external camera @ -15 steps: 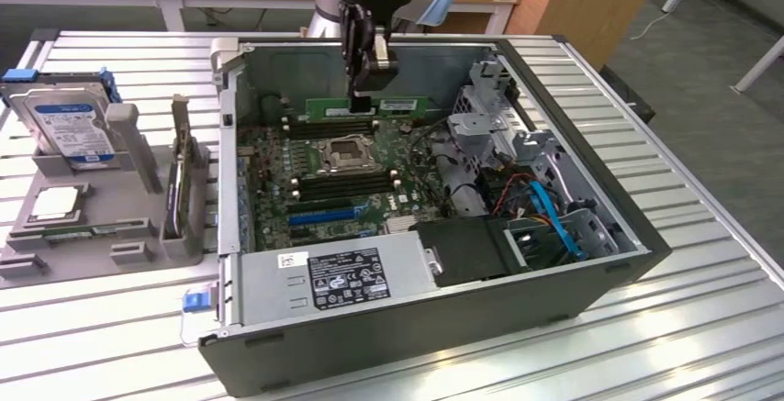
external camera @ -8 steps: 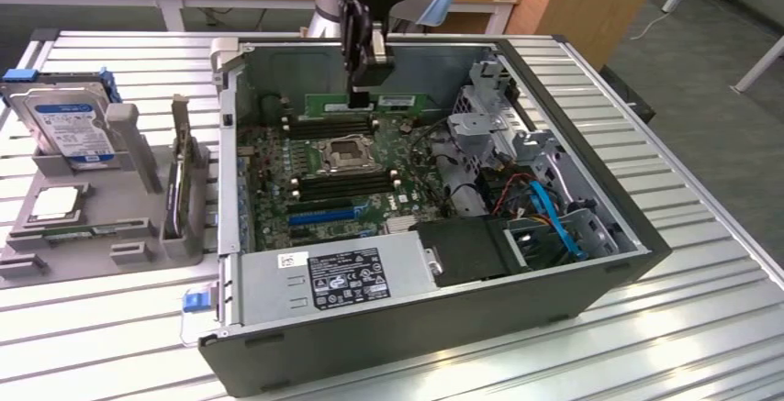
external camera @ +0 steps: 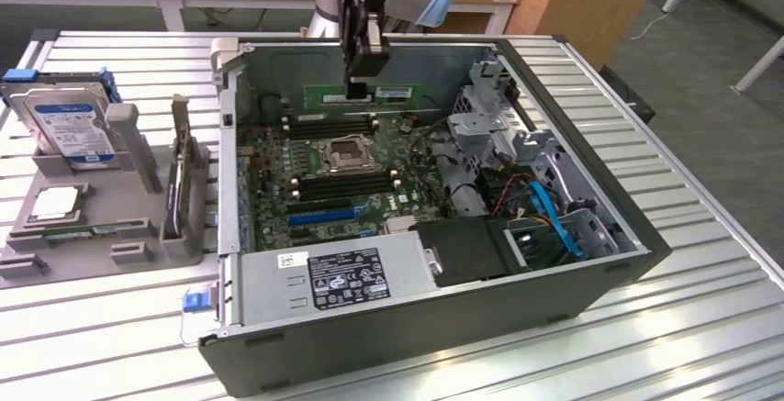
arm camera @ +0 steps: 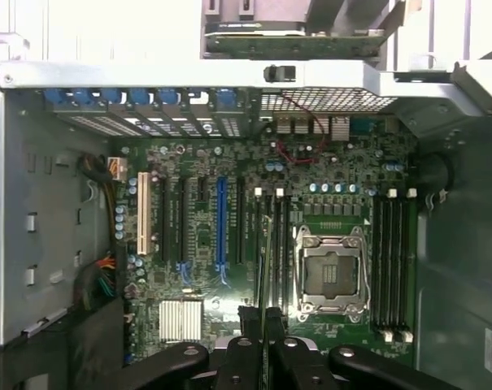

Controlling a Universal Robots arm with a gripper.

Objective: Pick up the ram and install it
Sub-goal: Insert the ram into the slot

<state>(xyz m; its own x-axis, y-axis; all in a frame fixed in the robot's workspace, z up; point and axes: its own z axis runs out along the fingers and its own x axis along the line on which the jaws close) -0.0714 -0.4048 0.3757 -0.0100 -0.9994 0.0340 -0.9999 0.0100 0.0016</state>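
My gripper (external camera: 359,78) hangs over the open computer case (external camera: 588,277), shut on the ram (external camera: 392,94), a long green stick held level above the far part of the motherboard (external camera: 330,194). In the wrist view the ram (arm camera: 264,280) shows edge-on between the black fingertips (arm camera: 247,318), in line with the slots (arm camera: 270,244) beside the open CPU socket (arm camera: 331,276). More slots (arm camera: 392,260) lie on the socket's other side.
On the exterior view's left a grey fixture (external camera: 135,158) holds a blue-labelled hard drive (external camera: 68,124), a square silver CPU chip (external camera: 55,201) and another thin stick standing on edge (external camera: 184,181). The power supply (external camera: 330,277), drive cage (external camera: 484,135) and blue cables (external camera: 557,227) crowd the case.
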